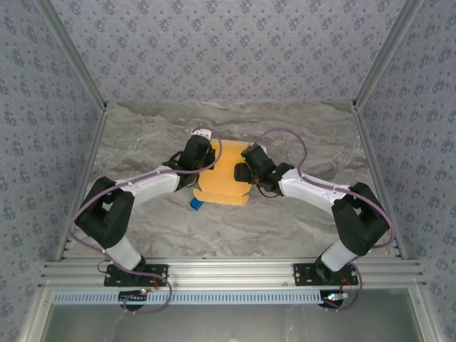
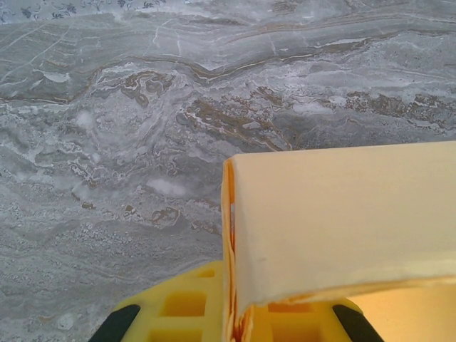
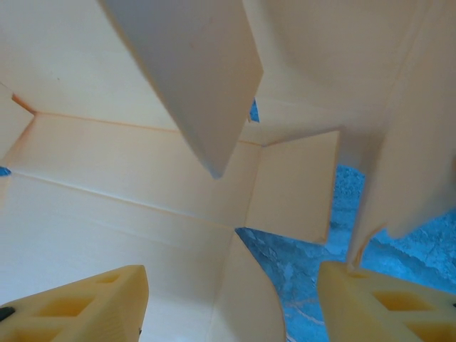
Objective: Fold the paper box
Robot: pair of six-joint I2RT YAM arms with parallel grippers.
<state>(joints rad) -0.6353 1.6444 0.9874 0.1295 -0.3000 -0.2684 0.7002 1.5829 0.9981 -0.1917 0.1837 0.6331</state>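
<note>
Paper box (image 1: 224, 183) on marble table (image 1: 299, 224), blue cube (image 1: 195, 204) alongside.

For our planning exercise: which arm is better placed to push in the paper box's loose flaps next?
Probably the right. The right gripper is open, facing the paper box interior, loose flaps just ahead. The left gripper sits at an outer wall, suited to steadying.

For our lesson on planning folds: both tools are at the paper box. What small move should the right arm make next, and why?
Probably close the right tool on the curved flap standing between its spread fingers: the paper box is open inside, several flaps unfolded.
</note>
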